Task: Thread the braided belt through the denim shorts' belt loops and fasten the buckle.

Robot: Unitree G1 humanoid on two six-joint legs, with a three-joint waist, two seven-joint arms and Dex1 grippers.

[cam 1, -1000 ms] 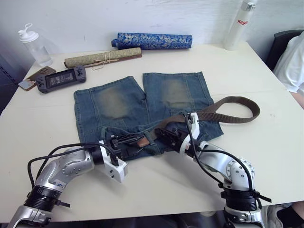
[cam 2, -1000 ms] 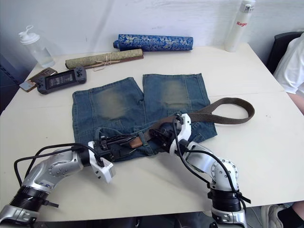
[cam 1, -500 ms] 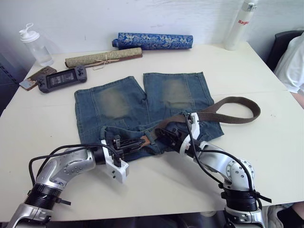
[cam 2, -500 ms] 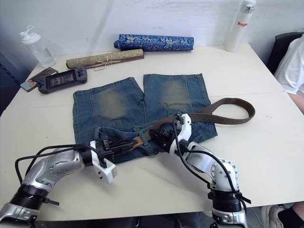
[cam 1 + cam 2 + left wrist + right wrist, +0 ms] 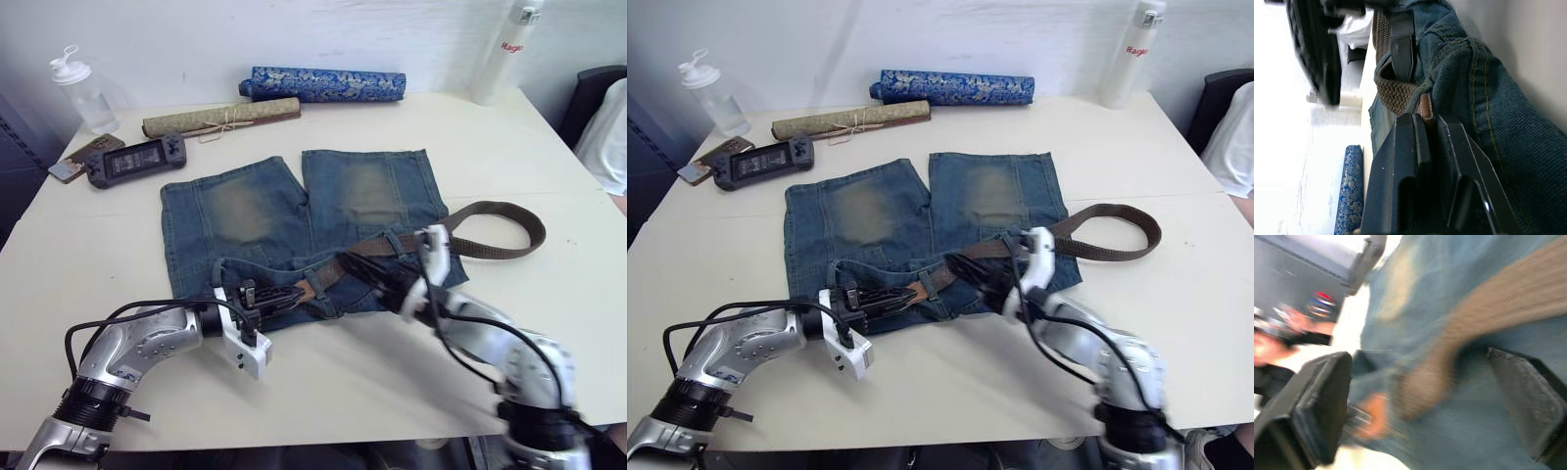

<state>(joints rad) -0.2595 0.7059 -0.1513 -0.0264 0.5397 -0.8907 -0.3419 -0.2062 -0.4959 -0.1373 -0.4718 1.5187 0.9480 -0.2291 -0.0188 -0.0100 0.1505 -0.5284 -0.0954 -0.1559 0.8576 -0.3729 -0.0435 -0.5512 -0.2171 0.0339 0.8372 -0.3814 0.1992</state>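
The faded denim shorts (image 5: 245, 211) lie flat mid-table, waistband toward me. The braided belt (image 5: 490, 206) loops on the table to the right, then runs left along the waistband. Its reddish-brown leather tip (image 5: 1424, 107) is pinched in my left gripper (image 5: 277, 294), which is shut on it at the waistband's middle. My right gripper (image 5: 1425, 406) stands open, one finger on each side of the woven strap, a little right of the tip. I cannot tell the belt loops apart. The buckle is hidden.
At the table's far side lie a blue patterned roll (image 5: 323, 82) and a tan rolled mat (image 5: 220, 116). A game console (image 5: 134, 160) and a clear bottle (image 5: 83, 93) sit far left, a white bottle (image 5: 505, 54) far right. A person's sleeve (image 5: 602, 127) is at the right edge.
My left gripper has shut on the belt's leather tip. My right gripper has let go of the strap, opened wide and drawn back to the right. The camera has shifted slightly.
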